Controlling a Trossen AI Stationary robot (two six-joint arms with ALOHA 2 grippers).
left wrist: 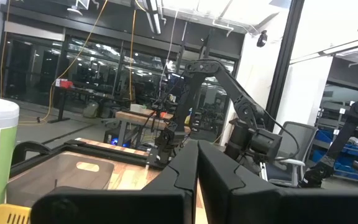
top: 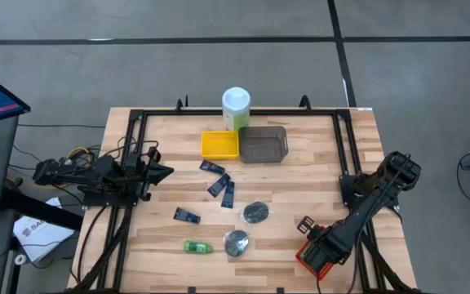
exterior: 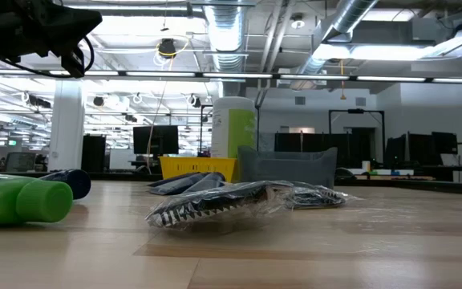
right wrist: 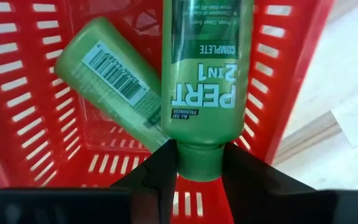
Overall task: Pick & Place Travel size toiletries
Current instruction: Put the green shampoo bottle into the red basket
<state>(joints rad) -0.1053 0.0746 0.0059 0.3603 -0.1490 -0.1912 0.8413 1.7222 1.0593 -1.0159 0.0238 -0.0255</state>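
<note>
My right gripper (right wrist: 199, 177) is at the table's near right, over the red tray (right wrist: 30, 93), shut on a bright green bottle (right wrist: 201, 68). A second green bottle (right wrist: 110, 81) lies on its side in the tray. A third green bottle (top: 197, 247) lies on its side on the table near the front edge. Several dark blue tubes (top: 219, 185) lie flat mid-table, with one (top: 186, 216) nearer the front. Two round dark discs (top: 255, 212) (top: 237, 242) lie flat beside them. My left gripper (top: 168, 171) waits shut above the table's left side. My right gripper pinches the green bottle by its cap (right wrist: 199, 163), one finger (right wrist: 157, 177) on each side of it. The fingers point down into the red tray, and the bottle runs out sideways from them, roughly level. It crosses over the lying bottle; whether it touches it I cannot tell.
A yellow tray (top: 219, 144) and a grey tray (top: 263, 144) stand side by side at the far middle, with a tall pale green white-lidded canister (top: 236, 109) behind them. Black frame rails (top: 137, 147) run along the table's left and right sides.
</note>
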